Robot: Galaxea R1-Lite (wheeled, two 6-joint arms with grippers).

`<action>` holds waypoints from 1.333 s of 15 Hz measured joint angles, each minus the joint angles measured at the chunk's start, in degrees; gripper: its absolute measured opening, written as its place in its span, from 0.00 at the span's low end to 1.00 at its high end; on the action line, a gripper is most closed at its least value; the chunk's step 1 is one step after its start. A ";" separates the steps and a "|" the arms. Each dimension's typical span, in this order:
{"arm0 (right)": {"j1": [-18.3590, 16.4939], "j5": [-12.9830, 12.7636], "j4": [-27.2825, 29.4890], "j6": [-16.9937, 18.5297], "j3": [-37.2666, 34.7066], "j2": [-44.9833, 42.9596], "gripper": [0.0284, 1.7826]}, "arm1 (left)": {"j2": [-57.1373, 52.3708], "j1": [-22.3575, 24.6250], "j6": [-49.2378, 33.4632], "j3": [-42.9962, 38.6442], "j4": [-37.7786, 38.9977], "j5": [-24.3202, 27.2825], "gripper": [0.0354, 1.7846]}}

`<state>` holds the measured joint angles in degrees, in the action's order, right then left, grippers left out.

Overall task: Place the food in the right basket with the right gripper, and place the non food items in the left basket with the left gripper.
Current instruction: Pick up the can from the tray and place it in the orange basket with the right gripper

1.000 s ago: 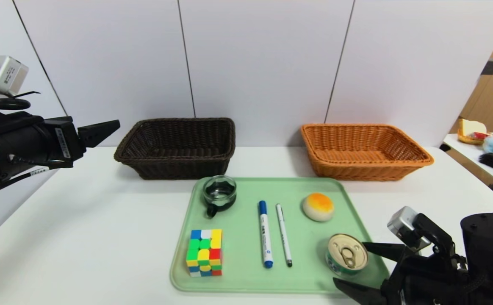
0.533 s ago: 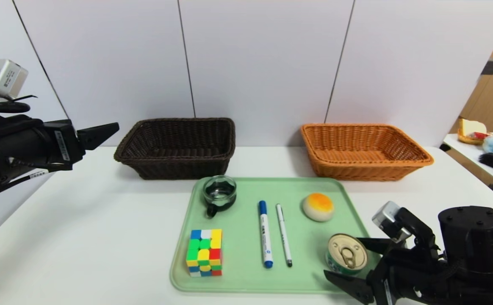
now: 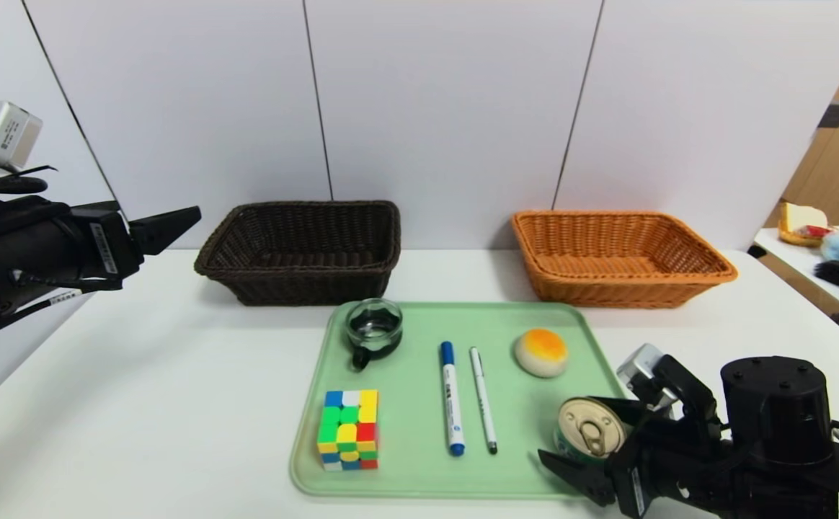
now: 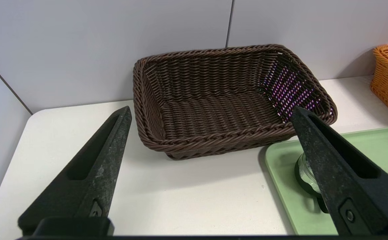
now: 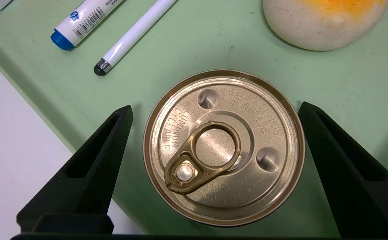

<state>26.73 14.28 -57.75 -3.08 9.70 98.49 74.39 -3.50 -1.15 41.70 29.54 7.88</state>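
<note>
At the five o'clock corner of the green tray (image 3: pixel 419 479), the tin can (image 3: pixel 591 430) is standing upright with its gold pull-tab lid facing up, and the right tool (image 3: pixel 596 436) is straddling it. Seen from the right wrist, the can (image 5: pixel 224 146) is sitting squarely between the two black fingers (image 5: pixel 90 173), which are spread wider than the lid and showing a sliver of tray on each side, so nothing is being gripped yet. Being round, the can is offering no preferred axis; the closing line is running across its full width. The right arm is by far the nearer one. My judgement is that a straight closing of the fingers is what comes next, then a lift toward the orange basket (image 3: pixel 621 256) at twelve o'clock from the can.

The bun (image 3: pixel 541 352) is lying just beyond the can at eleven o'clock, apart from it.

Over the tabletop (image 3: pixel 138 404) at nine o'clock, the left tool (image 4: pixel 210 113) is hovering spread wide and empty, facing the dark basket (image 4: pixel 227 103).
</note>
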 joint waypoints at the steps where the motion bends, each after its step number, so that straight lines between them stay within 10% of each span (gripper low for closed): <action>1: -0.04 -0.02 -0.51 0.02 -0.67 0.21 0.95 | 0.00 -0.02 -0.01 -0.01 0.00 0.02 0.94; 9: -0.20 -0.13 -3.44 0.06 -3.45 -0.17 0.57 | -0.05 0.00 -0.04 -0.63 -0.05 0.00 0.94; 20: 0.33 -1.68 -10.54 -1.55 0.43 -6.92 0.55 | -0.18 -0.05 -0.06 -1.24 0.09 -0.02 0.94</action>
<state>27.06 12.59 -68.29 -4.63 10.13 91.56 74.20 -3.55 -1.21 40.46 29.62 7.85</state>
